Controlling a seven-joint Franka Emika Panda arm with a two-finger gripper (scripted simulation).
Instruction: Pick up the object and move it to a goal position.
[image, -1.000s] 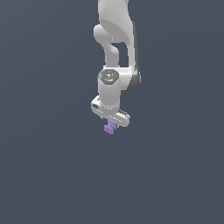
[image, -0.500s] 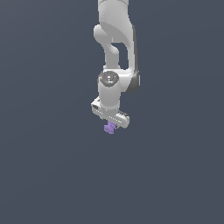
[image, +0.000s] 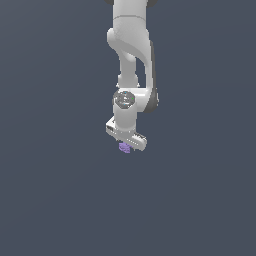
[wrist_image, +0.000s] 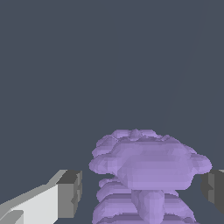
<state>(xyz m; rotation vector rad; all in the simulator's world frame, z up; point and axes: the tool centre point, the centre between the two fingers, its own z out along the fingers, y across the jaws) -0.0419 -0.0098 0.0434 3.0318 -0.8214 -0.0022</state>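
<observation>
The object (image: 124, 147) is a tiny light-purple blocky piece, seen just under the white gripper (image: 125, 145) in the exterior view. In the wrist view the object (wrist_image: 148, 162) fills the space between the two dark fingertips (wrist_image: 72, 192). The gripper (wrist_image: 142, 189) is open, with one finger on each side of the object. A small gap shows between one pad and the object. The other pad is at the object's edge, and I cannot tell whether it touches. The object's lower part is cut off by the frame.
The white arm (image: 131, 55) comes down from the top of the exterior view. All around is a plain dark grey surface (image: 200, 200) with no other objects or edges in view.
The hand has come down a little over the object. The object has stayed in the same spot.
</observation>
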